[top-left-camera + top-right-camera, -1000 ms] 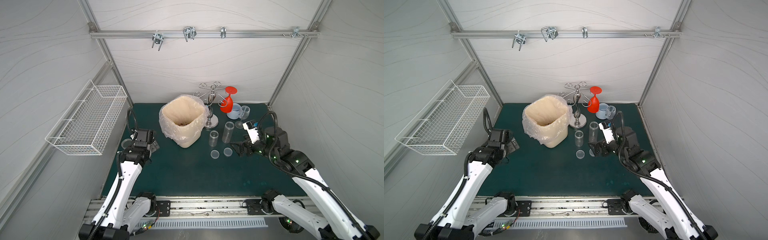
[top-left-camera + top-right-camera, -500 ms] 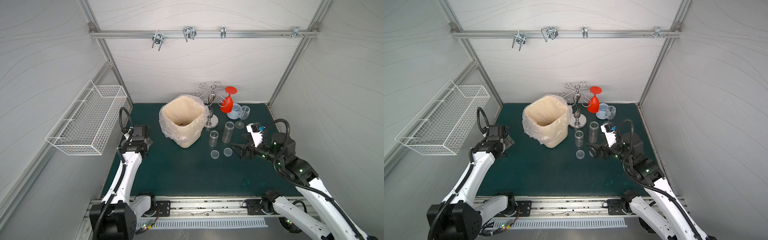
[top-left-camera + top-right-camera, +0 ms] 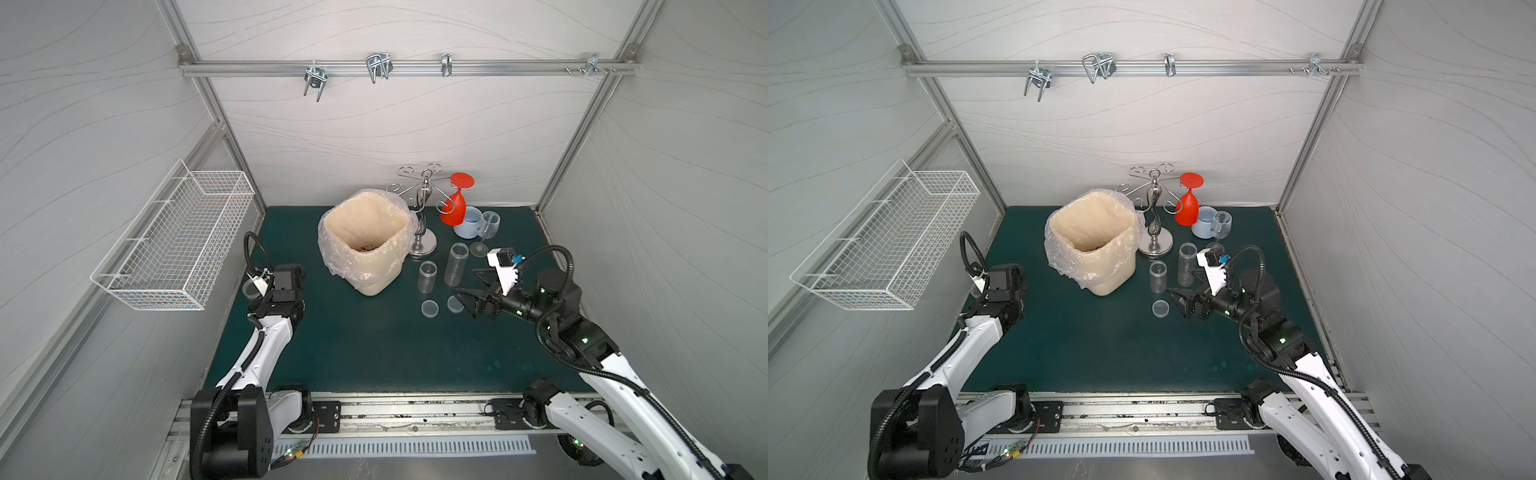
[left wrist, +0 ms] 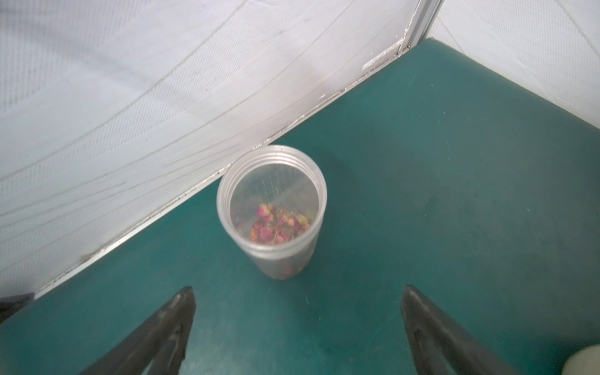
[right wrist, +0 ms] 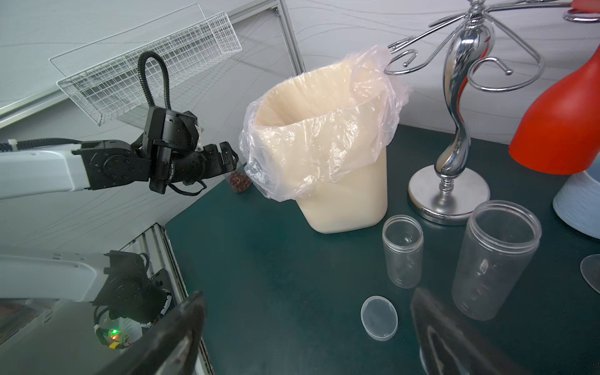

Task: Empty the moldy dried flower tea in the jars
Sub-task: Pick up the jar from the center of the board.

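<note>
So this looks about two thirds done to me. The short jar (image 3: 428, 276) and the tall jar (image 3: 456, 264) stand empty with their tops off, right of centre in both top views, beside the lined bin (image 3: 376, 278). Their two lids (image 3: 429, 308) lie flat on the counter (image 3: 374, 345) just below them. You can spot a few reddish tea bits (image 3: 365, 248) at the bottom of the bin, so that's where it got dumped. What's left is the third jar (image 4: 272, 214), way over at the left edge of the counter against the wall, with a clump of pink dried flowers (image 4: 276, 224) sitting in its bottom. Its lid is already off, you can see that in the wrist shot. The left gripper (image 4: 298, 289) is spread wide just short of that jar, not touching it. The right gripper (image 3: 464, 284) is spread too, holding nothing, hovering by the lids. Remaining: tip it in the bin.
</note>
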Controlling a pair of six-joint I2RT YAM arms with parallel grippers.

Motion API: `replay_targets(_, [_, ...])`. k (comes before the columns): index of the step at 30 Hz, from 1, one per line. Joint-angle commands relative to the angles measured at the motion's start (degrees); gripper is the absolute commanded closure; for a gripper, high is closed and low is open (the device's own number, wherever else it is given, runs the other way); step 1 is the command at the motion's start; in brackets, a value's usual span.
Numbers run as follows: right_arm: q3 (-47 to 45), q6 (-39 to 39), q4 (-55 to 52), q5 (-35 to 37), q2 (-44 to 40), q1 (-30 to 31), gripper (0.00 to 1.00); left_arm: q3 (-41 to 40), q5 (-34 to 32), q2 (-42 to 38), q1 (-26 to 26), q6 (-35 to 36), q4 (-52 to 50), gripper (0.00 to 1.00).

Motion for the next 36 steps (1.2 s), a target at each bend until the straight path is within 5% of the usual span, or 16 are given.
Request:
replay_targets(1, [0.09,0.27,3.86,-1.95,0.99,0.31,0.01,1.11,-5.12,3.02,0.14,-0.42,4.62,0.01])
replay_targets(6, [-0.55,0.51,5.51,-2.84,2.47,0.35,0.01,1.62,-11.12,6.93,0.21,2.18,7.13,0.01])
replay_targets(17, [-2.94,0.62,9.89,-5.31,4.48,0.32,0.01,1.97,-13.09,11.91,0.27,9.42,14.47,0.02])
replay_targets(36, [-5.01,-0.7,13.23,-7.43,7.66,0.29,0.01,3.93,-9.24,15.51,4.41,4.59,12.27,0.1])
